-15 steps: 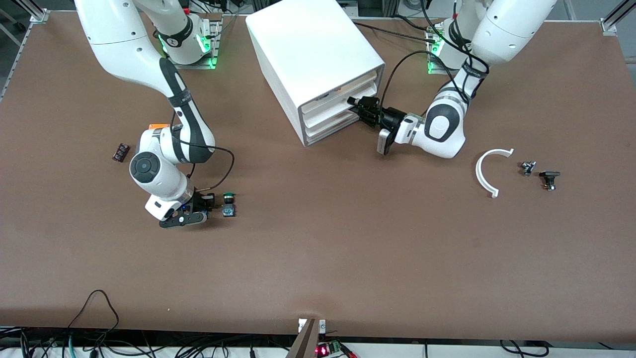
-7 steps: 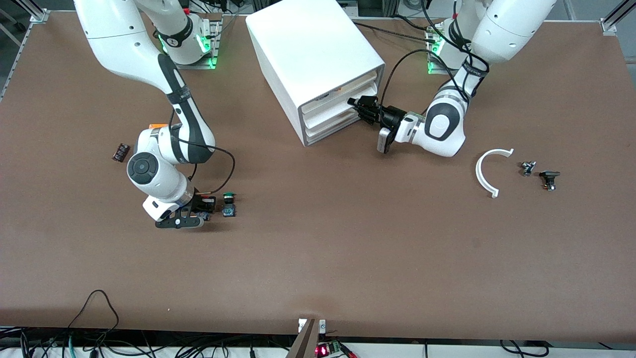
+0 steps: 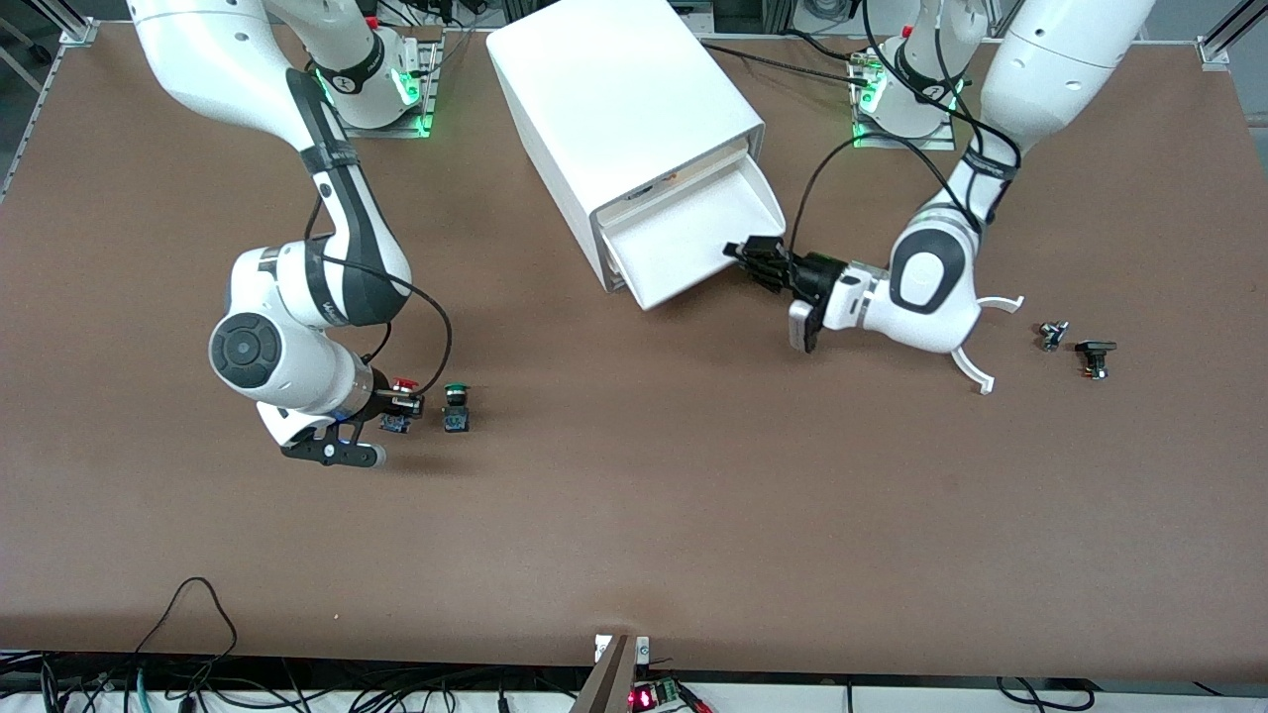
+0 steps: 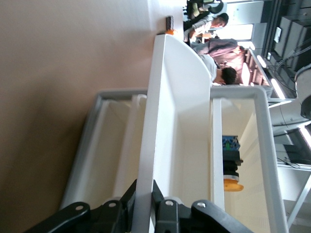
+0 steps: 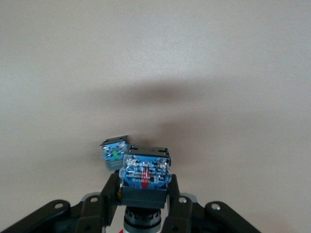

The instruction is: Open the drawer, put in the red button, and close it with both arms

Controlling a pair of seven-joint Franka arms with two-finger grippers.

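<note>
The middle drawer [image 3: 684,248] stands pulled out of the white cabinet [image 3: 614,89]. My left gripper [image 3: 748,259] is shut on the drawer's front wall. In the left wrist view that thin white wall [image 4: 155,121] runs up from between the left gripper's [image 4: 145,187] black fingers, and the tray looks bare inside. My right gripper [image 3: 398,404] is shut on the red button [image 3: 397,418], held well above the table beside the green button [image 3: 456,406]. The right wrist view shows the red button's blue base [image 5: 145,174] between the fingers, with the green button [image 5: 115,151] past it.
An orange-capped button [image 4: 232,165] lies in the top drawer. Toward the left arm's end of the table lie a white curved piece [image 3: 976,371] and two small dark parts [image 3: 1052,335] [image 3: 1095,356]. Cables hang along the table edge nearest the camera.
My left gripper closed on the middle drawer's front and pulled it out toward the camera. My right gripper drew away from the green button with the red button in it.
</note>
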